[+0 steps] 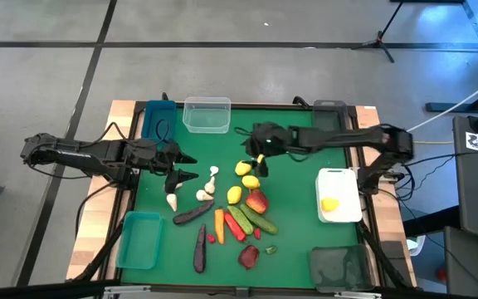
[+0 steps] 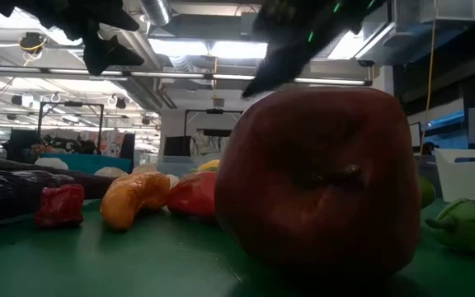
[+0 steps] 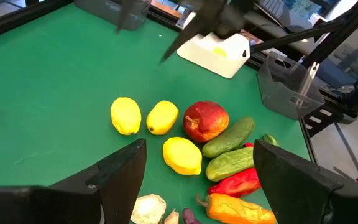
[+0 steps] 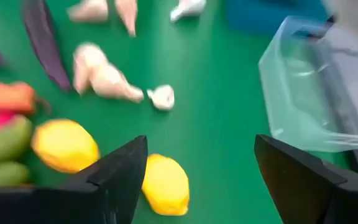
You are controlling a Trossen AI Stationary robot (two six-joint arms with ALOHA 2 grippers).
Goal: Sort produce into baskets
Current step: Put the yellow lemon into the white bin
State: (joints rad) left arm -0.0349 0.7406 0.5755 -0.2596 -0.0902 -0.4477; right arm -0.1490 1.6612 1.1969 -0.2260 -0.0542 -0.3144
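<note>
High view: the produce (image 1: 232,208) is found heaped mid-mat, one lemon (image 1: 329,204) in the white basket (image 1: 339,177). The left gripper (image 1: 186,167) is spread wide, empty, by the garlic (image 1: 211,183); the right gripper (image 1: 252,155) likewise gapes above the lemons.

Low view: a red apple (image 2: 318,177) is seen close up.

Wrist views: both pincers are shown parted, holding nothing.

Large print is noted on a white sign at the high view's right edge.
</note>
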